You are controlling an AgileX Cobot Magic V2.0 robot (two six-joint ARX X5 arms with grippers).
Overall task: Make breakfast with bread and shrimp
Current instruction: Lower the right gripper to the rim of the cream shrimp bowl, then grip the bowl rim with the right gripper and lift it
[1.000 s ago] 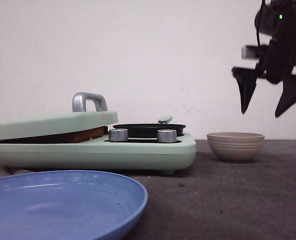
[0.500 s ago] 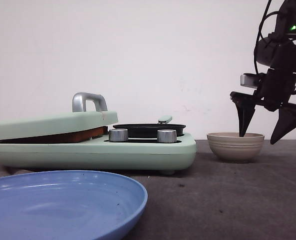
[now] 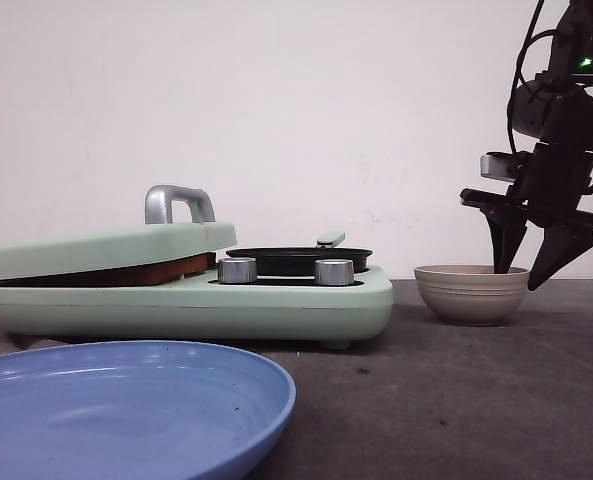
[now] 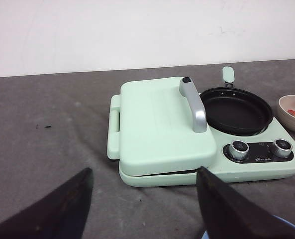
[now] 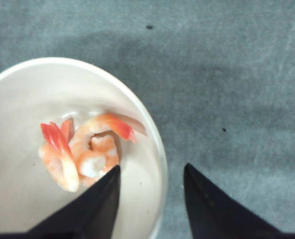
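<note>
Right gripper (image 3: 529, 272): jaws apart, holding nothing, straddling the rim of the bowl (image 3: 472, 292) — 1 finger inside, 1 outside. The shrimp (image 5: 82, 152) lies in the bowl, just beside the inner finger. Left gripper (image 4: 142, 209): jaws wide apart, empty — the closed sandwich maker (image 4: 162, 124) lies beyond its fingertips.

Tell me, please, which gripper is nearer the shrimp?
Right. The right gripper straddles the bowl rim beside the shrimp; the left gripper hovers far off, near the griddle.
</note>
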